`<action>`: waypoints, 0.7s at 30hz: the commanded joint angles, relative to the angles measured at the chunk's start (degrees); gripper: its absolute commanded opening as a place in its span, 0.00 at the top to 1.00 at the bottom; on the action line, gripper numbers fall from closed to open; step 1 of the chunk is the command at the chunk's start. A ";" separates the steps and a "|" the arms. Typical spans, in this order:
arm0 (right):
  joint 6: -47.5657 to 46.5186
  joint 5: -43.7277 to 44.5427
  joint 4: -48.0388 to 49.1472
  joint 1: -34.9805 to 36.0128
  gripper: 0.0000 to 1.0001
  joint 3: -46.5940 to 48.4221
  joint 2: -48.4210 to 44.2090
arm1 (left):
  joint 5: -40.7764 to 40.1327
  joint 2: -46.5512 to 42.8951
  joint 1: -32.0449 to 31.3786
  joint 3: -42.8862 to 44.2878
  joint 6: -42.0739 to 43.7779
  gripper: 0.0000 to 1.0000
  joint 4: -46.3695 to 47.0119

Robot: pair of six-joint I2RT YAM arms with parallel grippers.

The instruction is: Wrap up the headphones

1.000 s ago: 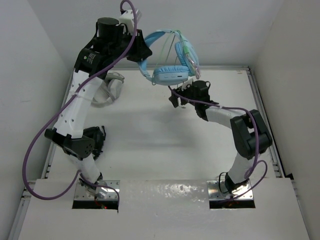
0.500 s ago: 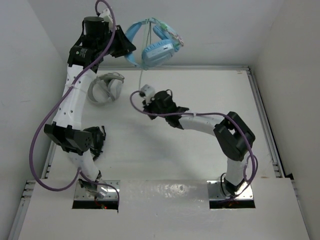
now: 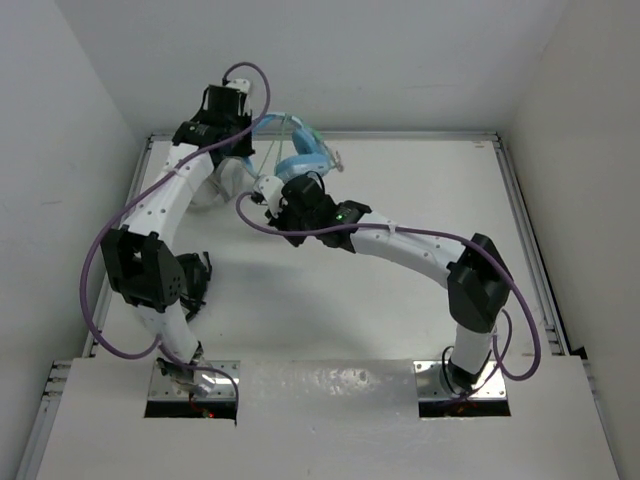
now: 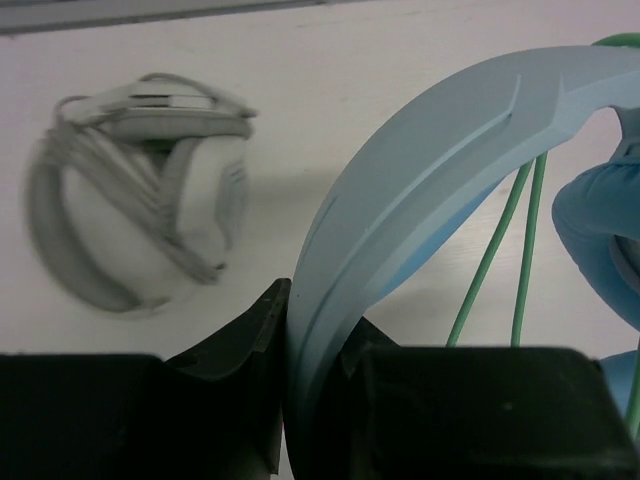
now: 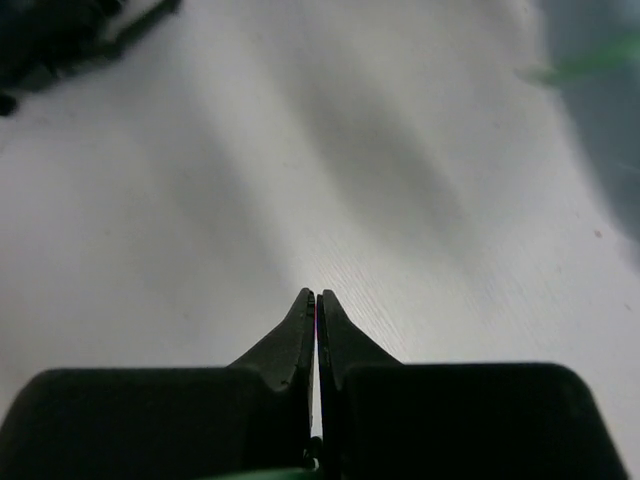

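Left wrist view shows the left fingers (image 4: 248, 335) clamped on the headphones (image 4: 420, 170) at the band, near a grey headset (image 4: 140, 190); top view hides that grip. Right fingers (image 5: 293, 338) are pressed together on the green cable.

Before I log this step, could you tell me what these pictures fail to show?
Right wrist view: most of the cable that the shut right gripper pinches is out of view.
Left wrist view: the right edge cuts off the headphones in the left gripper.
Top view: the left arm hides most of the grey headphones.
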 commanded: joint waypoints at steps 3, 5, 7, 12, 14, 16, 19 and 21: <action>-8.37 8.51 -13.13 1.70 1.00 11.83 -6.60 | -15.18 -8.53 -3.52 -12.98 25.10 1.00 23.34; -10.57 16.39 -16.74 1.43 1.00 13.34 -6.60 | -13.43 -11.60 -4.23 -18.77 28.21 1.00 25.72; -12.34 20.82 -18.25 0.12 1.00 14.58 -6.51 | -11.76 -13.37 -4.32 -21.61 30.85 1.00 26.08; -12.25 25.49 -19.22 -5.51 1.00 14.50 -7.48 | -8.50 -17.06 -4.94 -26.36 32.54 1.00 22.57; -13.30 27.07 -17.29 -7.00 1.00 11.96 -8.79 | -8.41 -17.24 -4.94 -26.28 30.87 1.00 20.99; -14.36 28.22 -15.62 -7.79 1.00 10.11 -10.55 | -7.54 -16.89 -4.94 -24.88 29.63 1.00 17.83; -15.32 27.52 -14.30 -9.46 1.00 10.62 -11.26 | -2.00 -18.91 -5.29 -25.13 31.73 1.00 15.27; -16.20 27.78 -11.85 -11.39 1.00 10.62 -11.17 | -0.86 -20.57 -6.34 -26.80 33.14 1.00 15.88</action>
